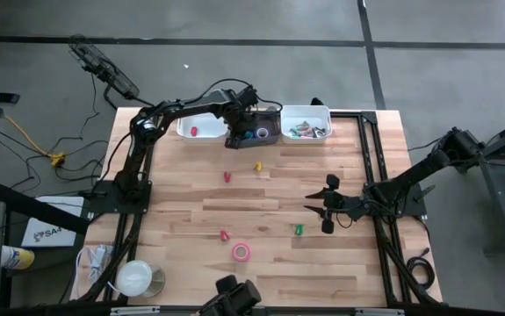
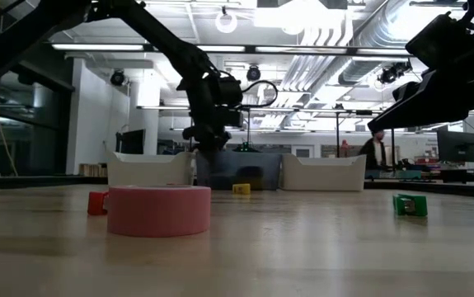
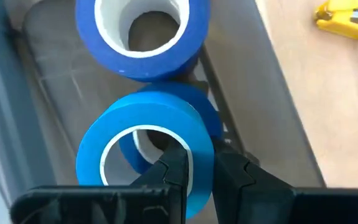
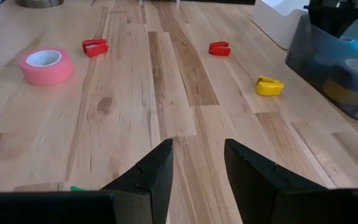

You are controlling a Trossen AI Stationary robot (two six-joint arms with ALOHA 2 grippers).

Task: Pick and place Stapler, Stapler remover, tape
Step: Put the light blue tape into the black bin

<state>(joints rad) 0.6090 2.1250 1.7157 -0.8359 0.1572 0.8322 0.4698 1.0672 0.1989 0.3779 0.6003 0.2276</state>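
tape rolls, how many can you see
4 at least: a pink roll on the table, a light blue roll in the left gripper, a dark blue roll and a tan roll in the grey bin. More may be hidden.

Hardly any writing can be read here. In the high view, a white sheet lying on the floor beside the table's left edge carries dark printed letters that begin "SA", with the rest too small to make out. The tape rolls, the bins, the small coloured pieces and the robot arms show no legible label, brand or number in any view.
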